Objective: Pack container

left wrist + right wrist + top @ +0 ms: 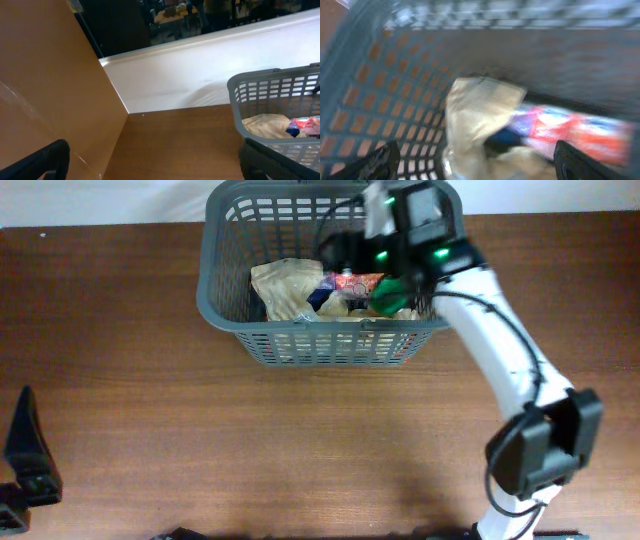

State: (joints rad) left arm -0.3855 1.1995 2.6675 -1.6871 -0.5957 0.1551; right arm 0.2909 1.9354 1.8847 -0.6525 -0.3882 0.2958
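The container, a dark grey slotted basket (228,310), stands at the far middle of the table. It also shows in the left wrist view (260,95) and fills the right wrist view (385,85). Inside lie a beige crumpled bag (285,285) (480,105), a red and white packet (358,280) (570,127) and a green item (398,293). My right gripper (475,160) is open and empty, hovering inside the basket just above the bags. My left gripper (155,165) is open and empty, raised high above the table.
The brown wooden table (300,440) has a white wall (200,65) behind its far edge. My right arm (500,360) reaches from the near right to the basket.
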